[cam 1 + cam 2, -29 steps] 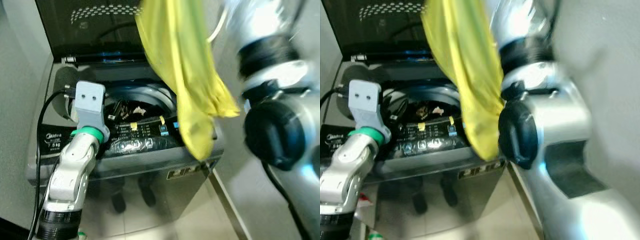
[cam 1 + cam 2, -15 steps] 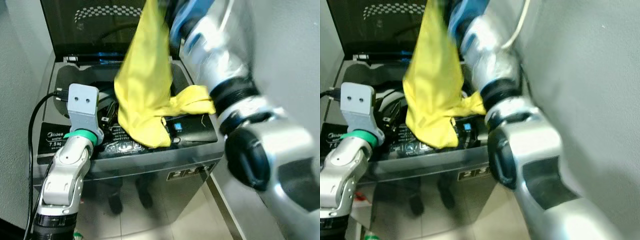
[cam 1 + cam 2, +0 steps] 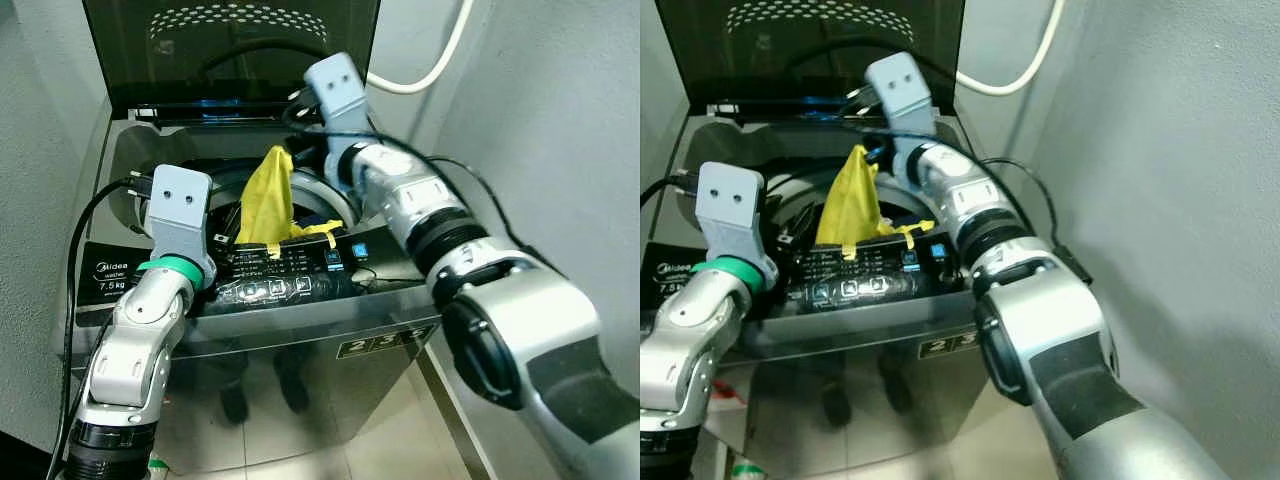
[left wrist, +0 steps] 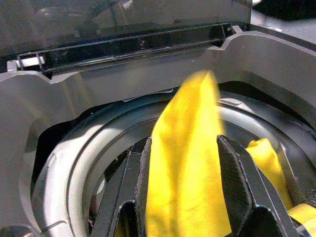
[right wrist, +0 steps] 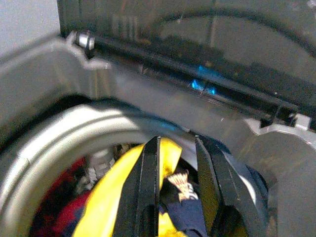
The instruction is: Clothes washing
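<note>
While the yellow garment (image 3: 265, 205) is hanging half inside the open top-loader, the loading step is looking nearly done but not finished. Its upper end is rising to a peak above the drum mouth (image 4: 74, 148), its body is dropping into the drum, and one corner is trailing over the front edge of the opening onto the control panel (image 3: 290, 275). So its long axis is running close to upright, tip pointing toward the raised lid (image 3: 230, 50), leaning slightly to the rear.

Red and dark blue clothes (image 5: 64, 217) are already lying in the drum beneath it. By my judgement, what is left is letting the garment go, tucking the trailing corner in, lowering the lid and starting the wash.

The right gripper (image 5: 175, 182) is reaching in over the right edge of the washing machine (image 3: 300, 340), fingers slightly parted with the yellow cloth at one finger; whether it is pinching is unclear. The left gripper (image 4: 190, 197) is hovering at the front left of the opening, fingers spread, with the garment hanging beyond them.
</note>
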Motion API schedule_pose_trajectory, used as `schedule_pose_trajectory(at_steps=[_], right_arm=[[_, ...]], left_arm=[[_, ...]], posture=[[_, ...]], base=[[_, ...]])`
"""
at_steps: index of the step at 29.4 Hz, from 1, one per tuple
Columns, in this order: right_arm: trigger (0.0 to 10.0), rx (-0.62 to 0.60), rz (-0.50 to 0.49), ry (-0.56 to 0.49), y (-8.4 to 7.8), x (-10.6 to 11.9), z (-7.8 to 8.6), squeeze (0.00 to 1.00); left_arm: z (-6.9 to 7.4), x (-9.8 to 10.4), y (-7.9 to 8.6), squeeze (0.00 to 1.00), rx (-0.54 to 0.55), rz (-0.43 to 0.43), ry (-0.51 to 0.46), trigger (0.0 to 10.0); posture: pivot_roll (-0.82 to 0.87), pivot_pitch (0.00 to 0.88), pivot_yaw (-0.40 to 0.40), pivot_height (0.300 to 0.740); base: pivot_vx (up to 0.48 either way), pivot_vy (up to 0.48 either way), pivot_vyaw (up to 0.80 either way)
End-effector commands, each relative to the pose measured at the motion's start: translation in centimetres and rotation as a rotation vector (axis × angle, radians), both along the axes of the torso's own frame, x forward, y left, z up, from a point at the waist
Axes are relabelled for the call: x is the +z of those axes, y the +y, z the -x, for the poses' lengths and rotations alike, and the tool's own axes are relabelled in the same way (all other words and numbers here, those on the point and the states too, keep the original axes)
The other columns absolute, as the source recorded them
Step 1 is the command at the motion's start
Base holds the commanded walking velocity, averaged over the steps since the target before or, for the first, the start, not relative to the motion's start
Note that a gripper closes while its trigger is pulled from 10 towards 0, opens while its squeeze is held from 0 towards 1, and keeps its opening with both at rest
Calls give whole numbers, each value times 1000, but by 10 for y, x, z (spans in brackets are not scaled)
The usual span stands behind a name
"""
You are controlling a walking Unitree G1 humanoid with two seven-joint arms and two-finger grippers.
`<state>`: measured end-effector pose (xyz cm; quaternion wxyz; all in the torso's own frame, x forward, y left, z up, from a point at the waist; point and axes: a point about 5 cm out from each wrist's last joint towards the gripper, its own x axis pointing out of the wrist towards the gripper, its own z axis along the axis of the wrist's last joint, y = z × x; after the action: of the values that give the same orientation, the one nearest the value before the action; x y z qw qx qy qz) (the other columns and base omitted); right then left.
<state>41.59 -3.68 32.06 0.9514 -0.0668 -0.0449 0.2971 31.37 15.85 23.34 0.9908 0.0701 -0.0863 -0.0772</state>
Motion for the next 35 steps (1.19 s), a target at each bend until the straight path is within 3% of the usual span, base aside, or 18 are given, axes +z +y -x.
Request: schedule_pose_trajectory(at_steps=[1, 7, 8, 11, 13, 15, 19, 20, 22, 30, 35], right_arm=[[10000, 28, -38, 16, 0, 10, 1, 0], [10000, 73, -45, 41, -6, 16, 1, 0], [10000, 75, -85, 27, -17, 22, 0, 0], [10000, 73, -115, 14, -24, 26, 0, 0], [10000, -8, -273, 31, -52, 3, -6, 0], [10000, -70, -351, 68, -66, -25, -6, 0], [10000, -98, -380, 77, -69, -38, -4, 0], [10000, -147, -416, 37, -73, -51, 2, 0], [10000, -236, -396, -70, -80, -68, 18, 0], [10000, -237, -417, -112, -75, -84, 43, 0], [10000, -192, -450, -166, -63, -91, 64, 0]], left_arm=[[-1, -2, -2, 0, -11, -7, 17, 10000], [-2, -2, -2, 0, -11, -8, 18, 10000], [-3, -2, -2, 0, -13, -11, 19, 10000], [-4, -1, -2, 0, -14, -13, 19, 10000], [-7, -1, -5, 0, -21, -14, 20, 10000], [-9, -1, -8, 0, -28, -11, 20, 10000], [-9, 0, -10, 0, -31, -9, 19, 10000], [-10, 0, -11, 0, -36, -4, 18, 10000], [-13, 0, -13, 0, -37, -25, 12, 10000], [-14, -1, -18, 0, -45, -6, 9, 10000], [-9, -8, -25, 0, -80, -7, 1, 10000]], posture=[[193, 42, 10, 740], [192, 40, 16, 740], [185, 38, 33, 740], [185, 38, 33, 740], [164, 39, 53, 740], [163, 38, 57, 740], [161, 40, 63, 740], [156, 39, 68, 740], [140, 36, 76, 740], [120, 36, 76, 740], [115, 30, 74, 740]], base=[[0, 0, 0], [0, 0, 0], [0, 0, 0], [0, 0, 0], [0, 0, 0], [0, 0, 0], [0, 0, 0], [0, 0, 0], [0, 0, 0], [0, 0, 0], [0, 0, 800]])
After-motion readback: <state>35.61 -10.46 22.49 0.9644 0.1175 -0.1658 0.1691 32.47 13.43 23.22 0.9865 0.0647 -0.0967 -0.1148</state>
